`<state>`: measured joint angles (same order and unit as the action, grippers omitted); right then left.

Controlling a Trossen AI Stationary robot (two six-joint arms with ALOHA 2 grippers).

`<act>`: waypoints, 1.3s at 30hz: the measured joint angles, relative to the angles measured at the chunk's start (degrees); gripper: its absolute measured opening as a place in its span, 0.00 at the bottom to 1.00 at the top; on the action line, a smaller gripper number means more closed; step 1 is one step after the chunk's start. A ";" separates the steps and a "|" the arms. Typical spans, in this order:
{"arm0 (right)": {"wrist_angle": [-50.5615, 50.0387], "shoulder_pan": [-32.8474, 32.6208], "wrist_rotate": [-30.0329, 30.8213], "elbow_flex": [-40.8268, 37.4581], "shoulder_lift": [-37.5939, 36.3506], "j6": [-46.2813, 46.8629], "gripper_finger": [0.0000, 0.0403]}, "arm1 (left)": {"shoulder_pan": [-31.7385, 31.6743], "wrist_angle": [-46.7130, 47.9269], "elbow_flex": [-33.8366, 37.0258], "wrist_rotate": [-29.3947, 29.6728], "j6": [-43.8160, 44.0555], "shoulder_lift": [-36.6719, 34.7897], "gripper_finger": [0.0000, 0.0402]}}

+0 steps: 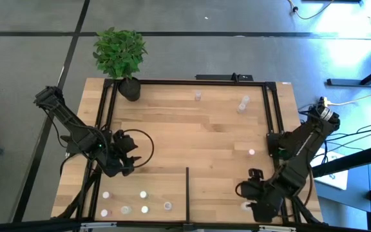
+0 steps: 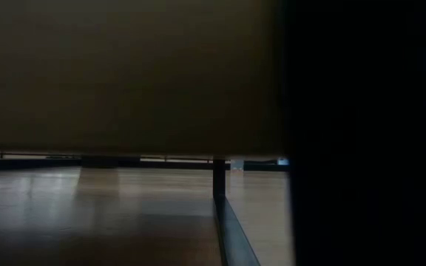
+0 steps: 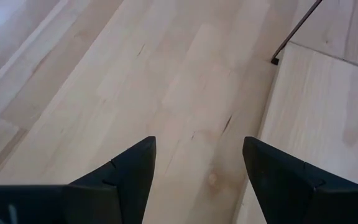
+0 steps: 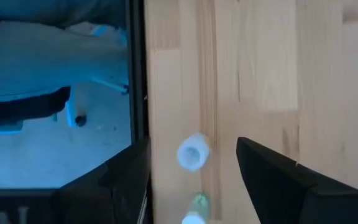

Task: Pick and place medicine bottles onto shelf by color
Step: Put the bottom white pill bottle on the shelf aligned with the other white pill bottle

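High view: I look straight down on the whole shelf [image 1: 192,135] from far up.
Low view: I sit level at board height, mostly blocked by something dark and near.
Left wrist: close above bare wood.
Right wrist: close over a bottle [image 4: 192,151]; I also find it overhead, near right.

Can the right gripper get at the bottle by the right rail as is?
Probably yes. The right gripper is open, the bottle stands below its fingers, and only the black rail and a second bottle crowd it.
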<state>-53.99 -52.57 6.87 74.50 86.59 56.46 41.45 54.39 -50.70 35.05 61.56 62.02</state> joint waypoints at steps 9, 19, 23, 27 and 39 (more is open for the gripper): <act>1.00 -1.34 2.42 -0.02 0.00 -2.99 0.59 | 1.30 -6.41 0.00 -0.15 -7.01 0.00 0.59; 1.02 -1.72 2.59 -0.02 1.94 -2.84 0.59 | 6.70 -27.99 0.00 -2.43 -30.50 -0.28 0.59; 0.81 -2.48 1.89 -0.04 5.19 -3.06 0.59 | 8.33 -34.56 0.00 -2.77 -36.88 -0.28 0.59; 0.78 -2.50 0.59 -0.08 8.20 -3.16 0.59 | 9.03 -38.65 0.00 -2.79 -38.47 -0.28 0.59; 0.67 -2.54 -3.93 -0.09 12.00 -4.68 0.59 | 8.96 -41.69 0.00 -2.71 -37.84 -0.28 0.59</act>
<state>-53.32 -55.11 2.94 74.41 98.59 51.78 50.41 12.70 -50.70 32.34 23.73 61.73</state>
